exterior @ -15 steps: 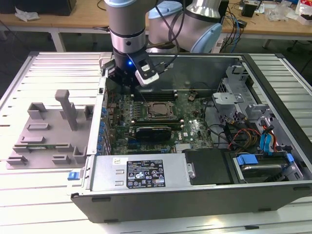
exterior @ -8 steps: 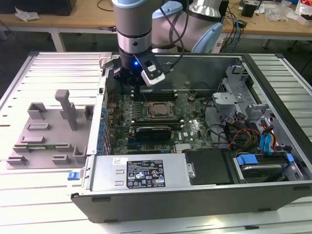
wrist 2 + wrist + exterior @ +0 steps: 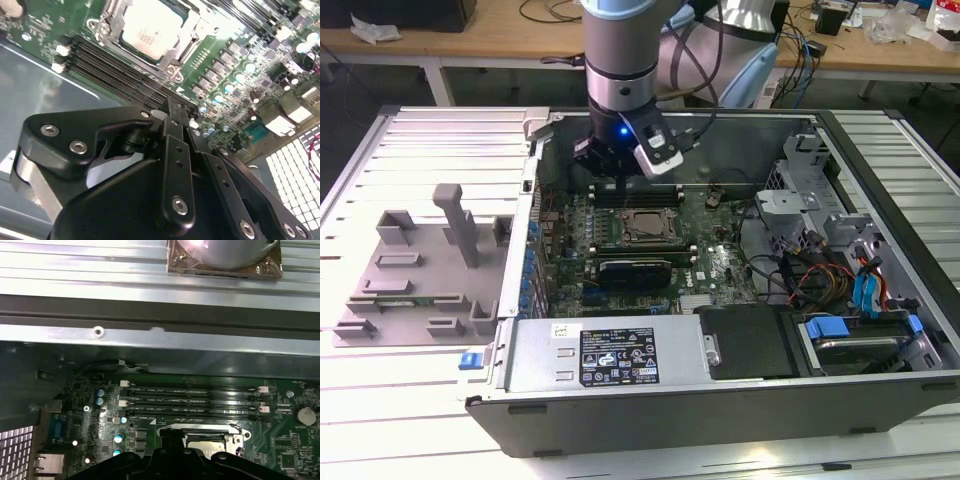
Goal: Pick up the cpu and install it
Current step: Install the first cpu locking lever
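The cpu (image 3: 642, 226) lies flat in the silver socket frame on the green motherboard (image 3: 720, 240) inside the open computer case. Its silver top shows in both wrist views: cpu (image 3: 149, 29), cpu (image 3: 206, 446). My gripper (image 3: 618, 168) hangs over the board just behind the socket, above the row of black memory slots (image 3: 195, 399). In the second wrist view the gripper (image 3: 171, 106) has its fingertips pressed together with nothing between them, a short way from the cpu and not touching it.
The case walls (image 3: 880, 180) ring the board. A black card (image 3: 635, 268) sits in front of the socket, with a power supply (image 3: 610, 350) nearer still. Drive bays and cables (image 3: 840, 280) fill the exterior view's right. A grey fixture block (image 3: 420, 260) stands outside the case at the left.
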`<state>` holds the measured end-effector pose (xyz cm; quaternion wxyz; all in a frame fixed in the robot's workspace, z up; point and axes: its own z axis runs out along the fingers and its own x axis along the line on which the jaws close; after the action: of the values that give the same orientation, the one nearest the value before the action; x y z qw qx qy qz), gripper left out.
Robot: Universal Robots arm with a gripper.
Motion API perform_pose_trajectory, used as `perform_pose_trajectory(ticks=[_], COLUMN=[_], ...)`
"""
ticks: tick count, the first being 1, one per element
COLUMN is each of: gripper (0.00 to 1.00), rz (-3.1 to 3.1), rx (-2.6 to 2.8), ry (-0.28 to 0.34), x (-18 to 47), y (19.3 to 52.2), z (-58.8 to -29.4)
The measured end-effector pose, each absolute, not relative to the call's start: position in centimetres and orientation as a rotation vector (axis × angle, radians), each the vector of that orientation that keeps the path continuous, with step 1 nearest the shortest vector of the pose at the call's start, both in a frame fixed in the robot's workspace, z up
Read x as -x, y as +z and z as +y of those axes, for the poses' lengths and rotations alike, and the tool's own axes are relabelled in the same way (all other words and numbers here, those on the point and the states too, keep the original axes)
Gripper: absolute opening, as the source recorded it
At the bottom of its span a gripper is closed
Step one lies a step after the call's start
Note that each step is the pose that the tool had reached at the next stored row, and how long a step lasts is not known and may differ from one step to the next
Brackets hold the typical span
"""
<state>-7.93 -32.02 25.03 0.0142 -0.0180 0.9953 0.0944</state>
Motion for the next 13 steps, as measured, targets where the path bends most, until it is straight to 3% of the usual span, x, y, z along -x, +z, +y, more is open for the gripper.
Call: perform_pose_trajectory(ticks=[13], gripper=[0.11], rz=[3.099], rx=[0.051], ry=[0.294], x=[5.7], y=[25.0], z=[-32.6])
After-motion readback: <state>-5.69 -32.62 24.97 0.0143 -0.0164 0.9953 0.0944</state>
